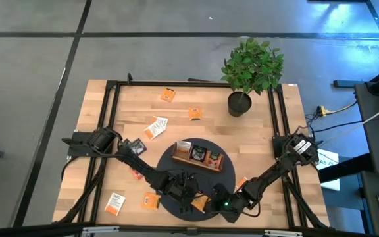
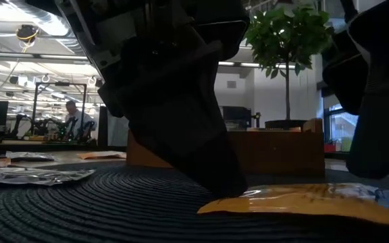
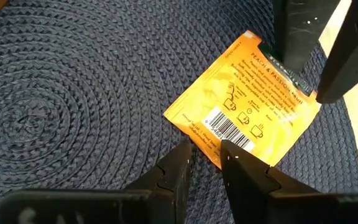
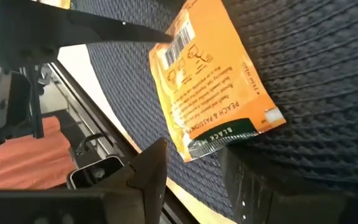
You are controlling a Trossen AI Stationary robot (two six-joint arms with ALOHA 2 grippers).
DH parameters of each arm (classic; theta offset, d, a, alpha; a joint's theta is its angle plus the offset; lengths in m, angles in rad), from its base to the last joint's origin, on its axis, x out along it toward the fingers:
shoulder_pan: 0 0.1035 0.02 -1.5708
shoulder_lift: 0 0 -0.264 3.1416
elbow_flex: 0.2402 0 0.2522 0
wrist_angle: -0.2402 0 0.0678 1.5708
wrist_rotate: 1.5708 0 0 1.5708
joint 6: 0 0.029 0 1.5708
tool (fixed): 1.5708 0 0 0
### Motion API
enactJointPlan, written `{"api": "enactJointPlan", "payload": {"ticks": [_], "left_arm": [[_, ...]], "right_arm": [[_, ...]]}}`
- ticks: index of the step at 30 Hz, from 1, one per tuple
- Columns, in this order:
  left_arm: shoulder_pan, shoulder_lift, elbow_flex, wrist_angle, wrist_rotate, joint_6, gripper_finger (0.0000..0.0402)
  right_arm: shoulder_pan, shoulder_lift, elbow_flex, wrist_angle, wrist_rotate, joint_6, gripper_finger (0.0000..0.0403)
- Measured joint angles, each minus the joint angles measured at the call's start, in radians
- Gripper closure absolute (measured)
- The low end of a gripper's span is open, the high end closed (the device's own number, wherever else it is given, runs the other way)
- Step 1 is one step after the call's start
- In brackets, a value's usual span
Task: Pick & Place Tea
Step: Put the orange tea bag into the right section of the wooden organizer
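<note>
An orange tea sachet lies flat on the dark round woven mat, near the table's front edge. My left gripper stands open at the sachet's barcode corner, one fingertip on each side of it. My right gripper comes from the opposite side, also open, its fingers straddling the sachet's green-striped end. In the low view the sachet rests on the mat, with a dark finger coming down at its left end. My left gripper has one fingertip lying over the edge of the sachet's barcode corner, slanting down from the table's left. I cannot tell whether it touches. My right gripper has one finger over the green-striped end; whether it touches, I cannot tell.
A brown wooden tray holding sachets sits on the mat's far part. A potted plant stands at the back right. Loose sachets lie on the wooden table.
</note>
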Motion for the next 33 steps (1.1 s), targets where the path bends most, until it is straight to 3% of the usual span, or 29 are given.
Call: {"api": "enactJointPlan", "payload": {"ticks": [23,27,33], "left_arm": [[-0.001,0.000,0.001,0.005,0.026,-0.106,0.0315],[-0.001,0.000,0.001,0.005,0.027,-0.112,0.0315],[-0.001,0.000,0.001,0.005,0.027,-0.112,0.0315]], "right_arm": [[-0.004,-0.008,-0.002,-0.007,0.097,-0.056,0.0253],[-0.006,-0.033,-0.008,-0.030,0.151,-0.127,0.0253],[-0.013,-0.052,-0.007,-0.056,0.144,-0.129,0.0259]]}}
